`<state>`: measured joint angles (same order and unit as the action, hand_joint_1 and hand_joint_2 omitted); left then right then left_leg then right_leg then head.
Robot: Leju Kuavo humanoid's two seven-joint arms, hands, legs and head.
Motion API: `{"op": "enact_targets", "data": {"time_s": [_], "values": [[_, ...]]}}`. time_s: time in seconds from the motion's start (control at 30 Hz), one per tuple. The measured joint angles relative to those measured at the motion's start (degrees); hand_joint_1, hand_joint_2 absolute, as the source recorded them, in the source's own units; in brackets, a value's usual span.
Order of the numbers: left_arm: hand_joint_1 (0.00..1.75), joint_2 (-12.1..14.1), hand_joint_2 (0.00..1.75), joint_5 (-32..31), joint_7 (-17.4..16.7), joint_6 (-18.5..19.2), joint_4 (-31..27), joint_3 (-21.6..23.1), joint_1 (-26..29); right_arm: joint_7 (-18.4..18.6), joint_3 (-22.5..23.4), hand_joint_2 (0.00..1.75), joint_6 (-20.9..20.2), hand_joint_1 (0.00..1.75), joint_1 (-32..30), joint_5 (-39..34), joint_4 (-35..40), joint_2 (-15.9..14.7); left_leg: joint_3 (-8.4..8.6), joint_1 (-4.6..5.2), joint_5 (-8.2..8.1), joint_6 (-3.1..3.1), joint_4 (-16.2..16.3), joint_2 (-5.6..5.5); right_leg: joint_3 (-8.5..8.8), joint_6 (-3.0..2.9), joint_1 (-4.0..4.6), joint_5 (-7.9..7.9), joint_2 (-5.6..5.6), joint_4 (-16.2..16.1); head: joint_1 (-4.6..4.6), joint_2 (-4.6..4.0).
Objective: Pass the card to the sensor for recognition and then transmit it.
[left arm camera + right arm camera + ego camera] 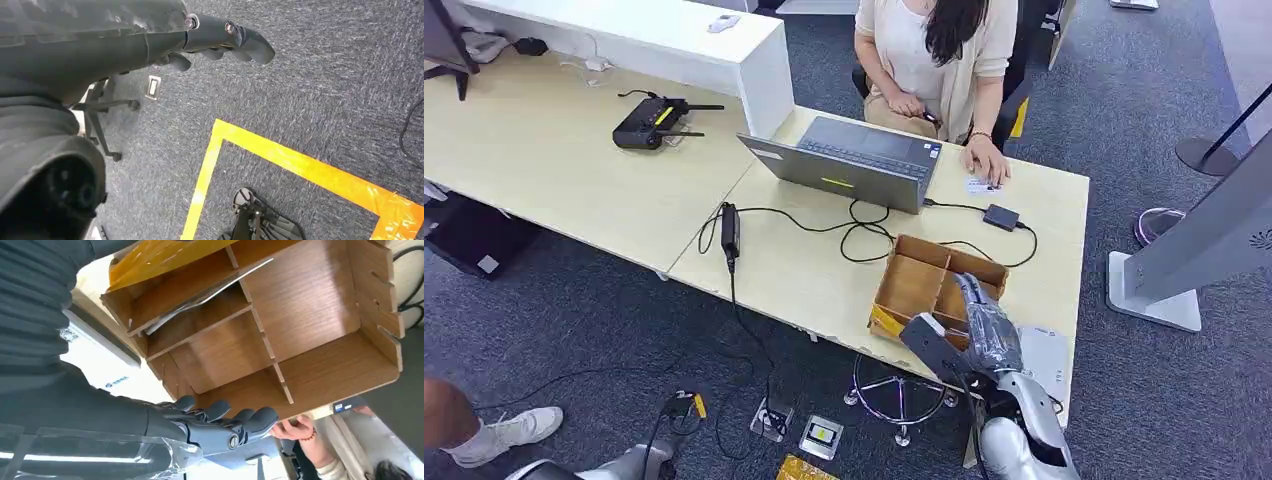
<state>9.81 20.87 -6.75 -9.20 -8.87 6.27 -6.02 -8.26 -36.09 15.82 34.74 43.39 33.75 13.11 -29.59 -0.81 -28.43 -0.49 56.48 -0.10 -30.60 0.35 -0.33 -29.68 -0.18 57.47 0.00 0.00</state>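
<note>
My right hand (979, 318) hovers over the near right part of a wooden divided box (914, 280) on the table, fingers (225, 421) spread and slightly curled, holding nothing. A thin grey card-like sheet (210, 292) leans inside one compartment of the box (310, 305), beside a yellow sheet (150, 260). A small black sensor box (1001, 217) on a cable lies beyond the box. A person's hand (986, 160) rests next to a white card (982, 186) by the far table edge. My left hand (225, 35) hangs over the carpet, fingers extended and holding nothing.
An open laptop (854, 160) sits left of the sensor, with cables (864, 235) and a power brick (730, 228) across the table. A white flat device (1046, 358) lies at the near right table corner. A seated person (934, 50) faces the table. A grey stand (1194, 250) is on the right.
</note>
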Motion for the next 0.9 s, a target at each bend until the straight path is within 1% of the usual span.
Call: {"op": "enact_targets", "data": {"time_s": [0.9], "values": [[0.00, 0.02, 0.00, 0.22, -0.11, -0.02, 0.00, 1.03, 0.01, 0.37, -0.02, 1.75, 0.63, 0.00, 1.29, -0.87, -3.17, -0.96, 0.00, 0.00, 0.00, 0.00, 0.00, 0.00, 0.00, 0.00, 0.00, 0.00, 0.00, 0.00, 0.00, 0.00]]}}
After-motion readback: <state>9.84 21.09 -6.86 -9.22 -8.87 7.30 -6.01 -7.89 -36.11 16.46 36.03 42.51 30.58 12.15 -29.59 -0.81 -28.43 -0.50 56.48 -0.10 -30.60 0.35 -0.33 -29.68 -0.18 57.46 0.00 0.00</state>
